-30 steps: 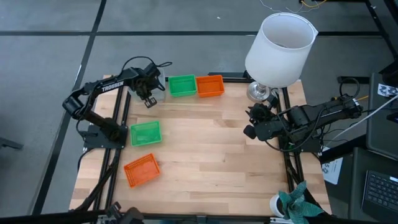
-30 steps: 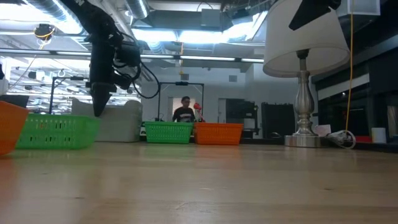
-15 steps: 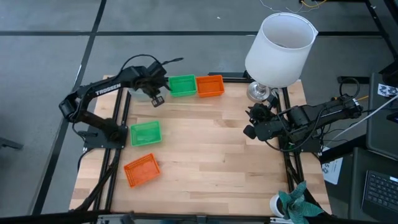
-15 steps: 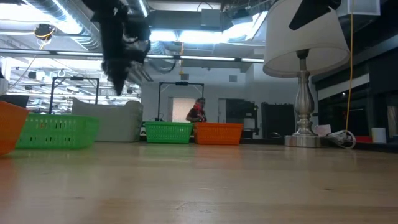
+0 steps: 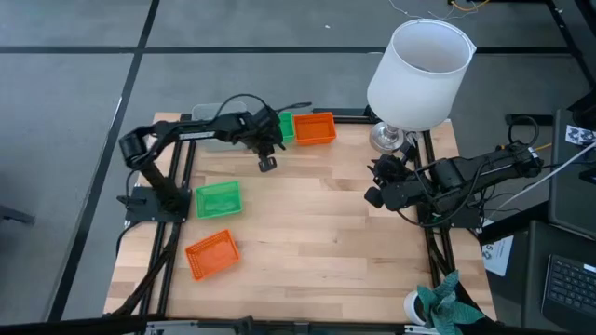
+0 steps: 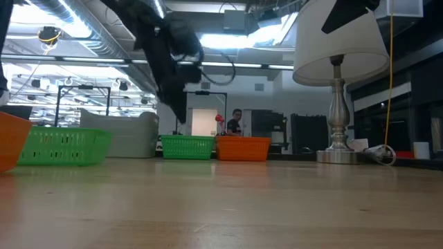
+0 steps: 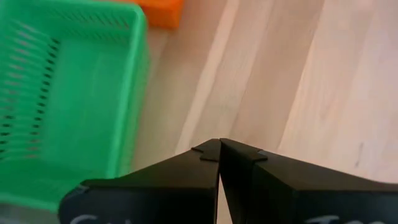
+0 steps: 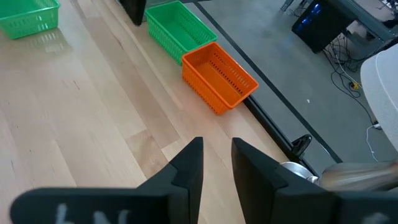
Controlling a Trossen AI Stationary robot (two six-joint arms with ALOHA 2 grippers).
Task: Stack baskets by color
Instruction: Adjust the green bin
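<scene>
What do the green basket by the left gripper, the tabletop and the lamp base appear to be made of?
Green basket: looks like moulded plastic, with slotted walls and a slight sheen. Tabletop: pale wood planks with visible grain and seams, satin finish. Lamp base: seems to be polished silvery metal, judging by its bright reflections, though plated plastic cannot be ruled out.

light: bright, even overhead | shadows: soft | blur: left arm point(image 6: 169, 66) smeared

A white-shaded lamp point(image 5: 416, 65) stands at the wooden table's point(image 5: 317, 233) far right corner.
</scene>
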